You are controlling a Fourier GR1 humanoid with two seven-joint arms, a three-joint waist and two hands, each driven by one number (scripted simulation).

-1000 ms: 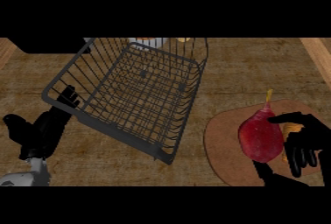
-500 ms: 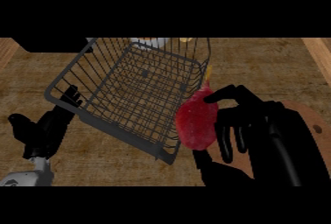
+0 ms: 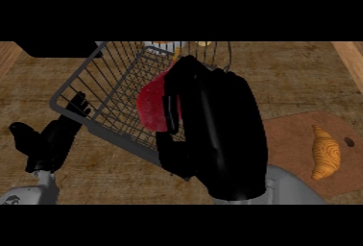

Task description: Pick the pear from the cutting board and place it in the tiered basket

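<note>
Over the wire basket, at the middle of the view: right robot hand (image 3: 212,129), back turned up, large and dark. Curls fingers (image 3: 172,110) round the pear (image 3: 151,108) and pinches it from the right side. Hides the right part of the fruit; leaves the red left flank showing. Holds the pear clear of the cutting board, inside the outline of the basket (image 3: 117,91), against its wire floor; cannot tell whether it touches the wires. Runs back by a grey forearm (image 3: 287,185) to the lower edge.

Further left, just beside the near left corner of the basket: left robot hand (image 3: 51,139), spread and relaxed, fingers pointing up, thumb off to the left. Grips nothing. Cannot tell whether the fingertips touch the rim.

To the right, well apart from the pear: brown cutting board (image 3: 291,139), lying flat on the desk (image 3: 297,72). Carries a croissant (image 3: 326,153), set lengthwise near the board's right side. Shows a small hole just beside the pastry's upper end.

At the top left corner, beyond the basket: black block (image 3: 56,48), cut by the edge.
</note>
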